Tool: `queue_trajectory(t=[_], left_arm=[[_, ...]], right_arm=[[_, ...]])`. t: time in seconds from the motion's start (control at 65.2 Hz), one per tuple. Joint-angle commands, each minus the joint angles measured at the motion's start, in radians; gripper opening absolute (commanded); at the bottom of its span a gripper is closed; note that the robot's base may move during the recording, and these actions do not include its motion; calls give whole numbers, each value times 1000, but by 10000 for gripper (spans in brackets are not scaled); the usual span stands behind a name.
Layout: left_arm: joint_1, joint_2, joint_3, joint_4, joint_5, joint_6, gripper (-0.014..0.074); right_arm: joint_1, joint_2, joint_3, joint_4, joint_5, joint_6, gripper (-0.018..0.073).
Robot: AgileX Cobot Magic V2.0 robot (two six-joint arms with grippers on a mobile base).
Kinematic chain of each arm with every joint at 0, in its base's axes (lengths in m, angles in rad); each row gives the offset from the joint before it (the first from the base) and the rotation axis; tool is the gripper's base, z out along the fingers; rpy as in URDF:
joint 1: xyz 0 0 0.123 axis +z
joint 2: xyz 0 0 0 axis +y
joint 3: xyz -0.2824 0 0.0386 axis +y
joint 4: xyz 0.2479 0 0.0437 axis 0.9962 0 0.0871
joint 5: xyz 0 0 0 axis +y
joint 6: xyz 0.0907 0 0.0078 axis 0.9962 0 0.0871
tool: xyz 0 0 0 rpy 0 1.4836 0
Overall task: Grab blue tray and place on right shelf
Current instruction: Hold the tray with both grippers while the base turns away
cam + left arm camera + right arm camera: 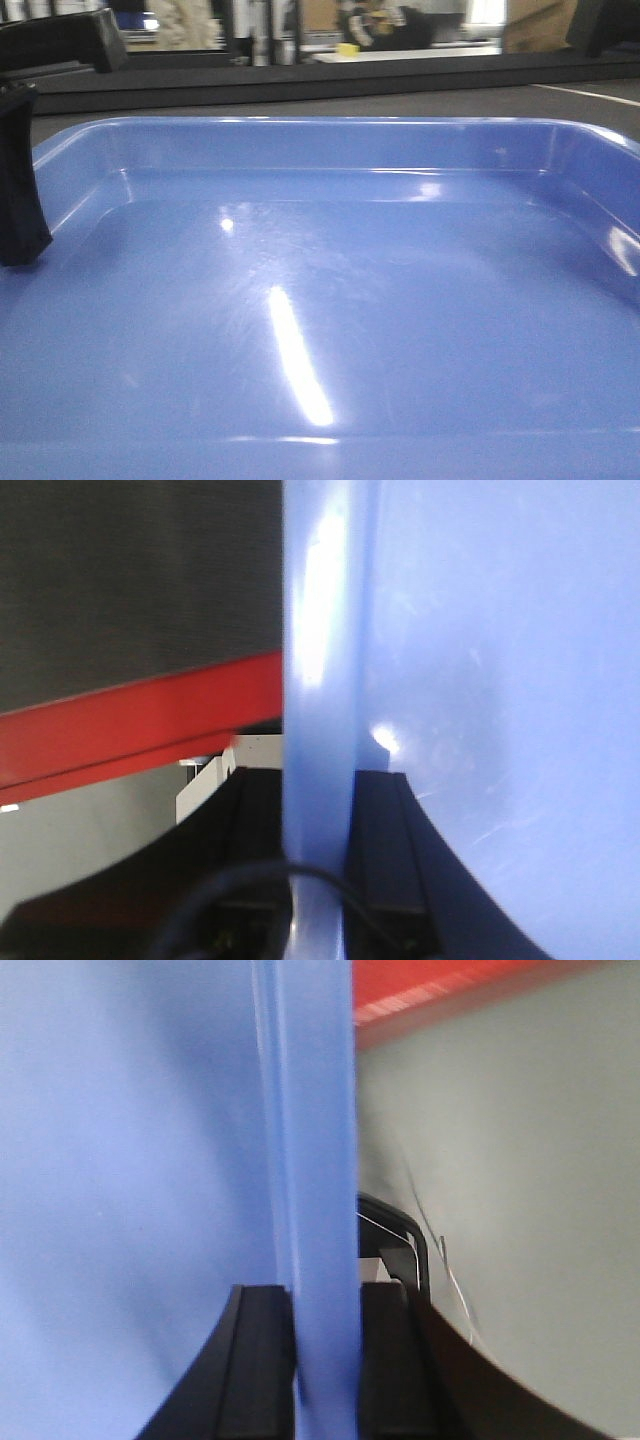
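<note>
Dark tabletop (300, 100) behind, and the glossy light-blue rectangular plastic tray (350, 300) hangs crosswise between both arms: left fingers (385, 840) clamp its left rim, right fingers (262, 1360) its right rim.

text: none legible | labels: none | brands: none | numbers: none | signs: none

A dark grey tabletop (300, 102) was seen running to a black raised ledge (350, 72), crossed at right by a thin white line (590, 94). Beyond — blurred, brightly lit — a white counter (420, 50) was made out, a small yellow object (347, 48) on it, a brown box (540, 25) nearby. From the left wrist, a red band (130, 730) was shown between a dark textured surface (130, 580) and pale grey floor (80, 845).
</note>
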Motion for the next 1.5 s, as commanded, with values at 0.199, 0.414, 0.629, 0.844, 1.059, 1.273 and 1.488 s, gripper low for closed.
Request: queue_trajectory(t=[0.199, 0.414, 0.629, 0.844, 1.059, 1.273, 1.488], left_arm=[[-10, -25, -22, -17, 19, -2, -48], [-10, -25, -22, -17, 19, -2, -48], [-10, -25, -22, -26, 19, -2, -48], [-10, -25, -22, -31, 19, -2, -48], [-10, -25, -22, -31, 19, -2, -48], [-10, -25, -22, -31, 19, -2, -48], [-10, -25, -22, -31, 19, -2, -48]], right_arm=[[-1, -26, -29, -19, -31, 10, 194], [-1, -26, -29, -19, -31, 10, 194], [-1, -26, -29, -19, -30, 10, 194], [-1, -26, -29, -19, -28, 10, 194], [-1, -26, -29, -19, -21, 10, 194], [-1, -26, -29, -19, -21, 10, 194], [-1, -26, -29, -19, -21, 10, 194]])
